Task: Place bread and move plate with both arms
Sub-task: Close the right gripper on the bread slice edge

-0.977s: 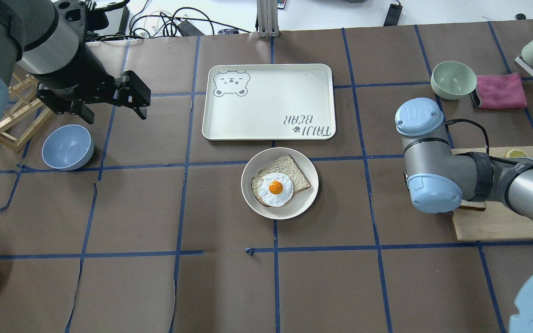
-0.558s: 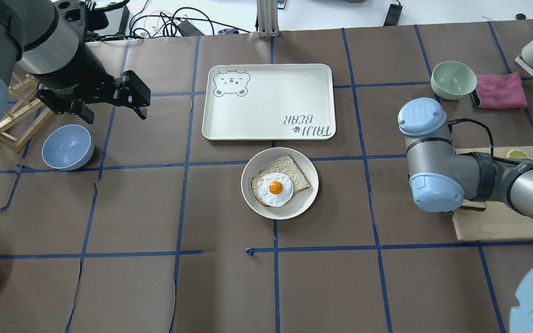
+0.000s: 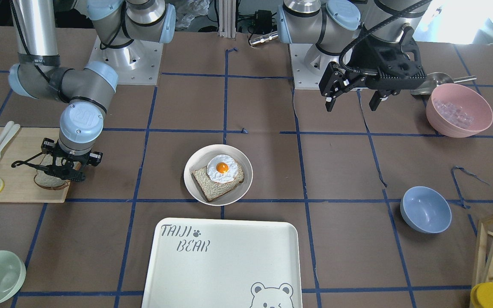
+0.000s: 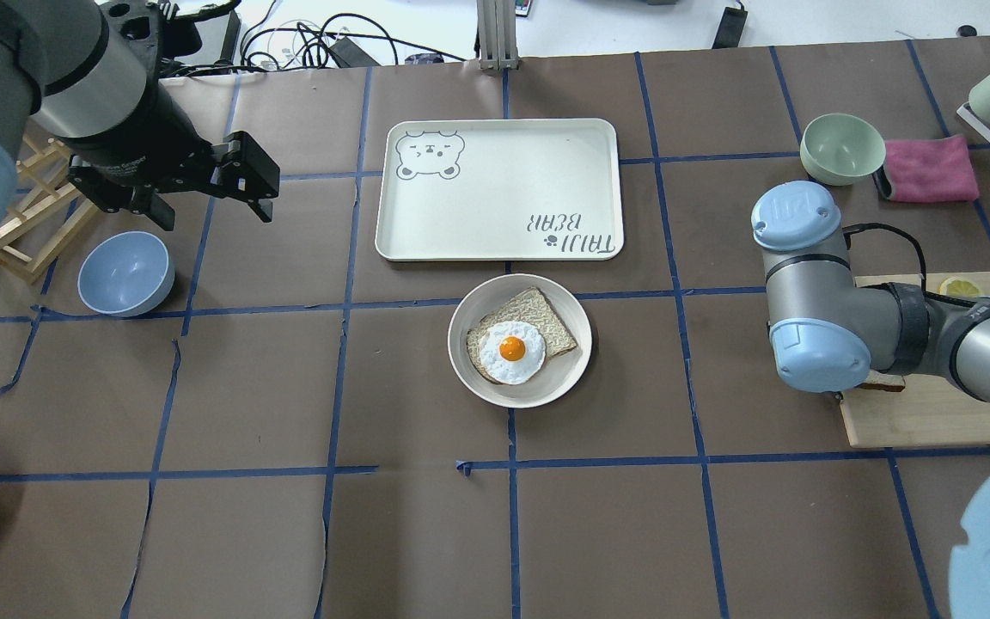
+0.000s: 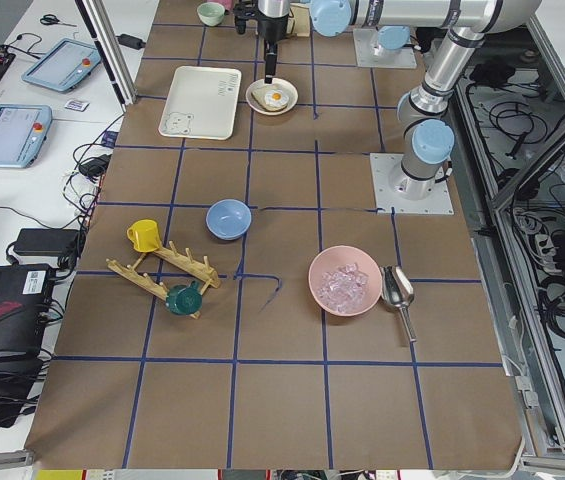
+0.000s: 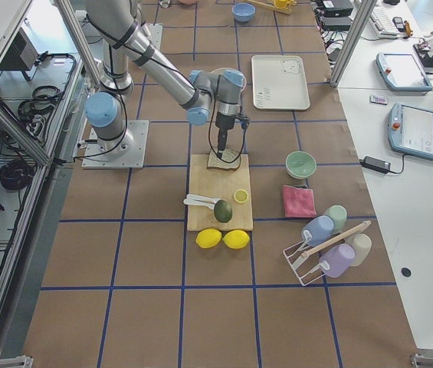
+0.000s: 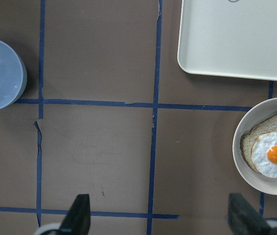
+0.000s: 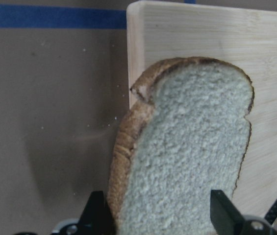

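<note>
Right hand [image 8: 159, 213], fingers apart astride the bread [image 8: 192, 137]: centre over the slice, close gently on both crust edges. Left hand [image 3: 351, 106] waits, fingers spread.

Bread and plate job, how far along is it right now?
Nothing looks finished. In hand: the right gripper straddles the bread on the cutting board; whether it has clamped, I cannot tell. Still to do: the bread onto the plate, where the egg slice lies, then moving the plate with both arms. The left gripper hangs open, empty.
</note>
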`<move>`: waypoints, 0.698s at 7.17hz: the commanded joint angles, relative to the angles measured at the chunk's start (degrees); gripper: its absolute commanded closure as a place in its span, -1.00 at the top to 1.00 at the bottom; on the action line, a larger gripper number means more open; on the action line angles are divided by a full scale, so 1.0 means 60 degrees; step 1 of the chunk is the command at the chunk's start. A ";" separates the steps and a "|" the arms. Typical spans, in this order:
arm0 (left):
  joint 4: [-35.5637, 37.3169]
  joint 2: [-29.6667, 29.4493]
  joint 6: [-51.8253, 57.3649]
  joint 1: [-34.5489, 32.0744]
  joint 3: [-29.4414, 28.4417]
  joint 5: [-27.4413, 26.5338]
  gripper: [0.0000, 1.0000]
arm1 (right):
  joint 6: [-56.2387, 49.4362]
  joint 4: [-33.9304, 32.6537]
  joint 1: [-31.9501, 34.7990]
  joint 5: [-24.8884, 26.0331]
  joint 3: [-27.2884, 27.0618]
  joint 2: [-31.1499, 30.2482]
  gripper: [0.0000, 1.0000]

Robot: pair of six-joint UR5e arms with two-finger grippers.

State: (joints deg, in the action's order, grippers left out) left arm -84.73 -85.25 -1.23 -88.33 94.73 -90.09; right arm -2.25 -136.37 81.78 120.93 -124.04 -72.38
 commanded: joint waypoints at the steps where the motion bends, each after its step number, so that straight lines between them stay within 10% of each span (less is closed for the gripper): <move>1: 0.0000 0.0000 0.0000 0.0000 0.0002 0.0000 1.00 | -0.0035 0.0139 -0.0050 -0.0014 -0.0010 -0.0007 -0.69; 5: 0.0000 0.0000 0.0000 0.0000 0.0002 -0.0014 1.00 | -0.0108 0.0243 -0.0065 -0.0379 -0.0010 -0.0139 -1.00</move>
State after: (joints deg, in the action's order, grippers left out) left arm -84.72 -85.26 -1.19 -88.33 94.72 -90.11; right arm -2.79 -134.96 81.45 119.45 -124.08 -73.10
